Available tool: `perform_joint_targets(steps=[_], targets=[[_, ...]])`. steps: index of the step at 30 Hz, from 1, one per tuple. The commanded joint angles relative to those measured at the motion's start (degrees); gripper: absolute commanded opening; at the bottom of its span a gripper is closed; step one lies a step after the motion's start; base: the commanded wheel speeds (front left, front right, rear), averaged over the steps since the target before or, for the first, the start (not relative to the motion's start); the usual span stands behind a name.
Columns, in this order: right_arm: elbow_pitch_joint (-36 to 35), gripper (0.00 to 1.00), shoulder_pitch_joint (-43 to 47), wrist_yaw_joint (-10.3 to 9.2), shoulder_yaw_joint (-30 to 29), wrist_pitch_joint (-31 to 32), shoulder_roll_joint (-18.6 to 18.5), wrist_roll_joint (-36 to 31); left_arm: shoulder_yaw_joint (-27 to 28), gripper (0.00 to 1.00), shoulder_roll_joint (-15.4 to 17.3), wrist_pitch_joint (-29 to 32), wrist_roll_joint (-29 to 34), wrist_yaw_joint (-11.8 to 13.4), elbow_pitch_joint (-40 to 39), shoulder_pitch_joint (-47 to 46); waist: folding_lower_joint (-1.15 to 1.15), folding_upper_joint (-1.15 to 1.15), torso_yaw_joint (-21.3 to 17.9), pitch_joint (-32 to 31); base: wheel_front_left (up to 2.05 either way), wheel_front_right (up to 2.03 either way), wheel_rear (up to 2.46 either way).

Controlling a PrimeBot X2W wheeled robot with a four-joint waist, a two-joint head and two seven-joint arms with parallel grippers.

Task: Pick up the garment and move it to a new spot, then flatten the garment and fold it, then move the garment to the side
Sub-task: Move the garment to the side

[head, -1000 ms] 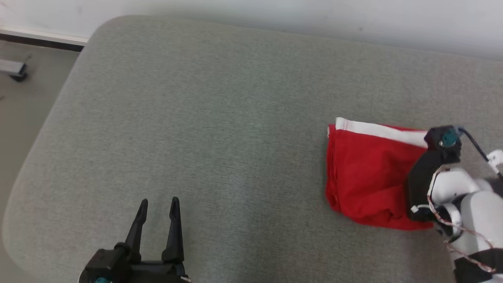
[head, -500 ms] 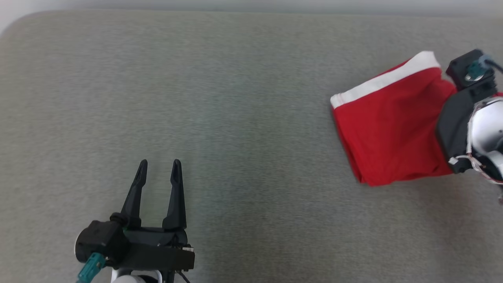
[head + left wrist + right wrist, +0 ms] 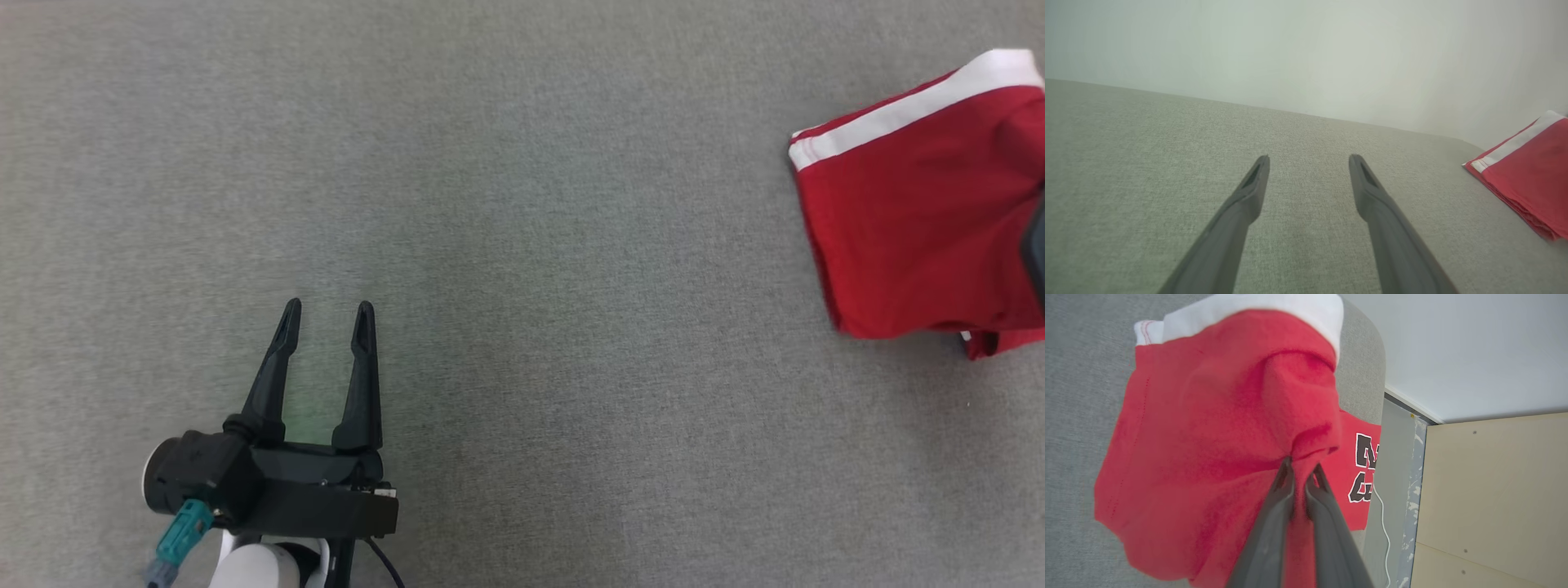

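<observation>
At the lower left of the head view, over a grey upholstered cushion [image 3: 522, 204], the left gripper [image 3: 328, 304] hovers with its two dark fingers spread wide and nothing between them, well apart from the work; across a broad stretch of grey fabric, at the far right, lies the red garment [image 3: 914, 229], a compact block with a white band [image 3: 906, 114] along its far edge, its stacked layers showing along one side in the left wrist view, which suggests the flattening and folding are done; seen from the right wrist, the right gripper [image 3: 1302, 462] has its jaws pressed almost together on a raised pinch of the red cloth, the top layer drawn up into a ridge at the fingertips, while a lower layer with dark lettering [image 3: 1365, 467] pokes out toward the cushion's rounded end, beyond which a pale wall [image 3: 1453, 347] and a beige panel [image 3: 1494, 490] stand; judged from where the bundle lies, close to that end of the cushion, the last step, moving the folded garment to the side, appears under way or nearly finished, and what seems left is to set it down flat, let go and perhaps tidy the loose layer, though whether the cloth rests fully on the cushion or is partly lifted cannot be told
</observation>
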Motion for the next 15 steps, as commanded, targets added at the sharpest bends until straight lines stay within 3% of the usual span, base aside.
perform_joint_targets(steps=[1, 7, 15], targets=[[0.03, 0.00, 0.25, -0.18, -0.31, -0.52, -0.54, -0.17, 0.19, 1.00, 0.14, -0.13, 0.41, 0.00, 0.11, -0.59, -0.01, -0.01, -1.63, 1.74, 0.00, 0.00, 0.00], [3.23, 0.00, 1.24, -0.18, -5.30, -3.80, -3.47, -2.00, 0.86, 1.00, 0.13, -0.13, 1.50, -0.91, 0.06, -1.06, -0.01, -0.01, -1.88, 2.84, 0.00, 0.00, 0.00], [12.14, 0.00, 2.94, -0.18, -16.04, -10.67, 0.56, -6.42, 1.10, 1.00, 0.12, -0.13, 3.48, -1.61, -0.44, -1.59, -0.01, -0.01, -0.40, 4.55, 0.00, 0.00, 0.00]])
